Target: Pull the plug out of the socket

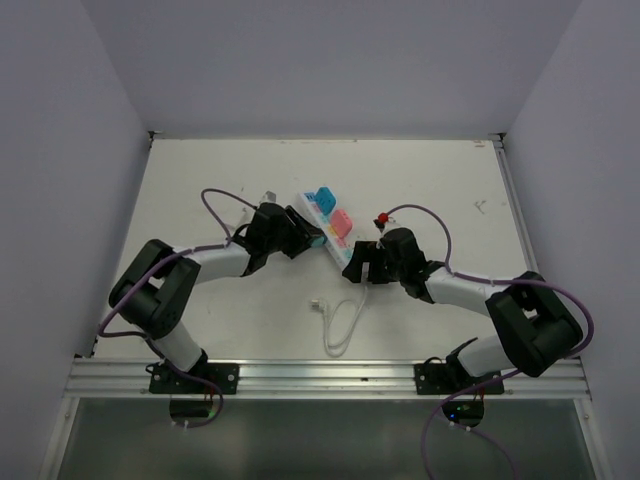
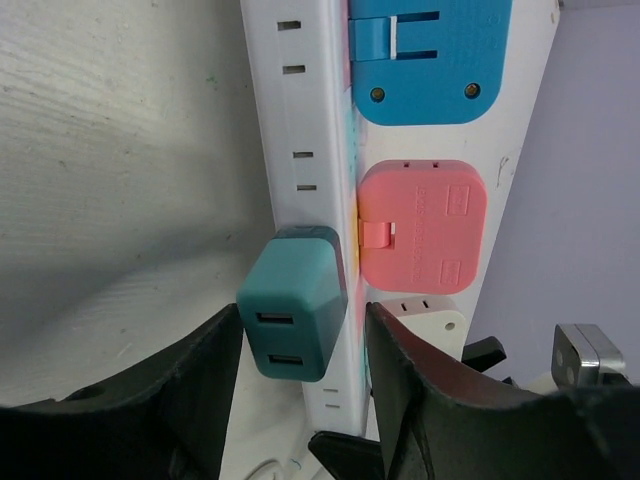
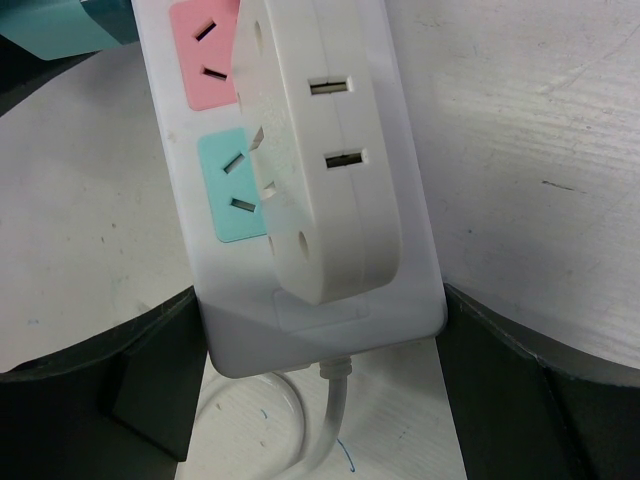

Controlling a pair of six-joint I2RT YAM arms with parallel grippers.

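The socket (image 1: 306, 208) is a long white power strip lying diagonally at mid table. A teal plug (image 1: 316, 240) with two USB ports sticks out of its side. My left gripper (image 1: 303, 237) faces that teal plug (image 2: 295, 310) end on. Its fingers (image 2: 190, 400) flank it closely: one brushes the plug's edge, and a sliver of white socket (image 2: 295, 120) shows by the other. My right gripper (image 1: 357, 266) is shut across the socket's cord end (image 3: 412, 230), both fingers (image 3: 150, 350) pressed on its long sides.
A blue plug (image 2: 425, 60), a pink plug (image 2: 420, 225) and a white adapter (image 3: 330, 150) sit in the socket's top face. Its thin white cord (image 1: 340, 325) loops toward the near edge. White walls enclose the table on three sides.
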